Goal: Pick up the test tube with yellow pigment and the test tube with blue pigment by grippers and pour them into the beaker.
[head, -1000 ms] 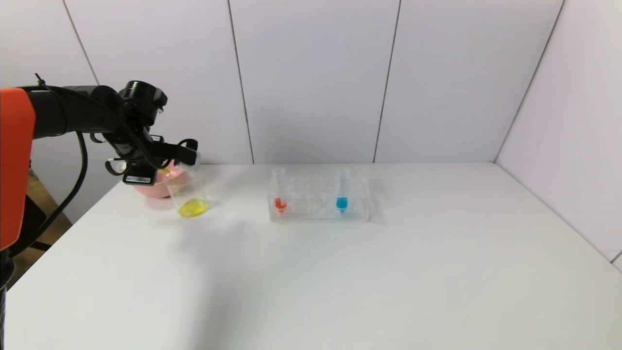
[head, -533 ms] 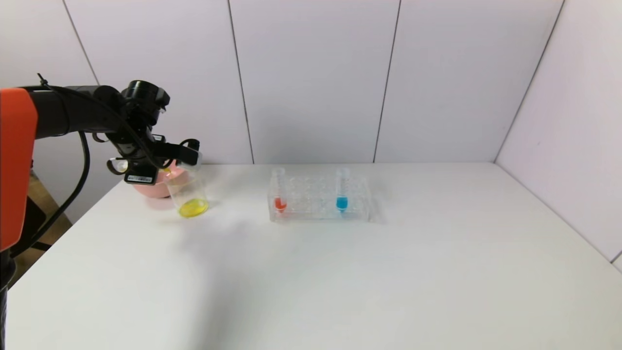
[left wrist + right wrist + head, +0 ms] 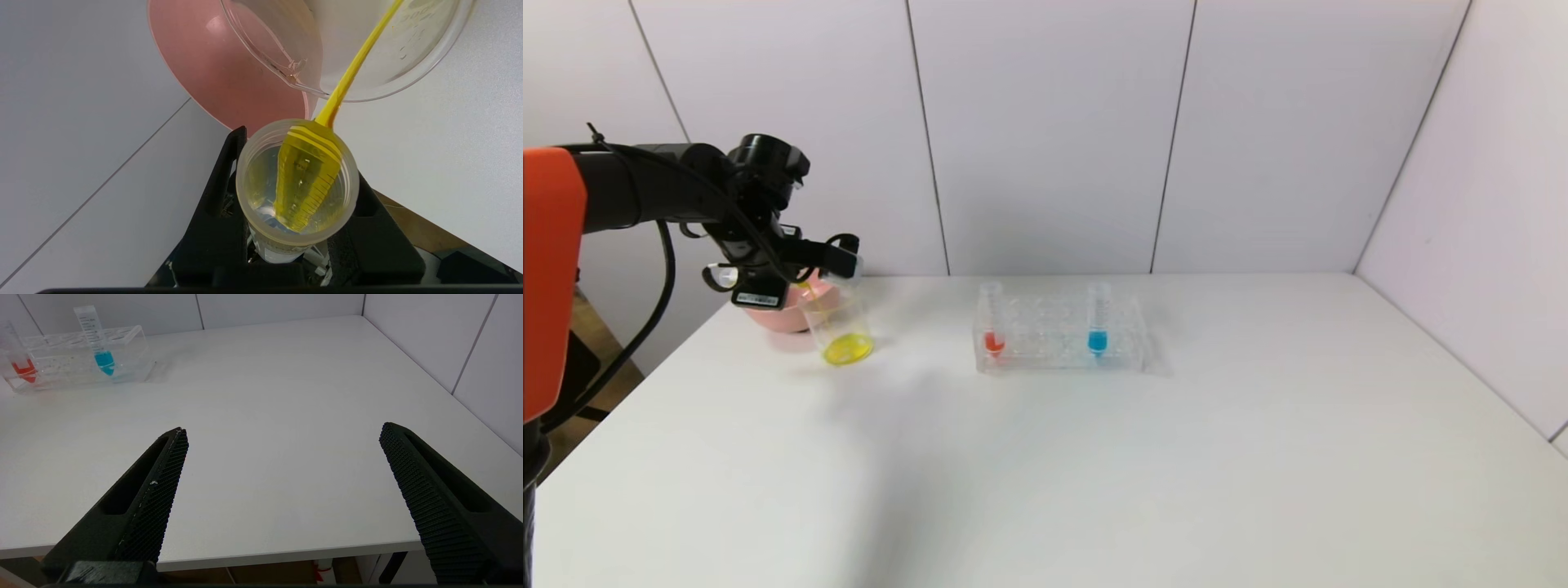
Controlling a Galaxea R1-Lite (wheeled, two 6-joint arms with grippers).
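At the far left of the counter (image 3: pixel 1045 457), the left gripper (image 3: pixel 837 263) hangs over the beaker (image 3: pixel 840 328), its jaws clenched on the test tube with yellow pigment (image 3: pixel 297 185). That tube lies tipped between the two black fingers (image 3: pixel 220 179), its open mouth turned toward the beaker's rim, and a thin yellow stream (image 3: pixel 359 61) runs from its lip into the glass. Yellow liquid pools in the beaker's bottom. A pink bowl (image 3: pixel 780 314) sits just behind the beaker, touching or nearly so.

Near the counter's middle stands a clear tube rack (image 3: pixel 1058 335). The test tube with blue pigment (image 3: pixel 1098 320) stands upright toward its right end, well apart from both grippers, and a red-liquid tube (image 3: pixel 992 320) stands upright at its left end.

The right gripper (image 3: pixel 284 437) is out of the head view; its own camera shows its jaws spread wide, holding nothing, over the counter's near right edge, with the rack far off.
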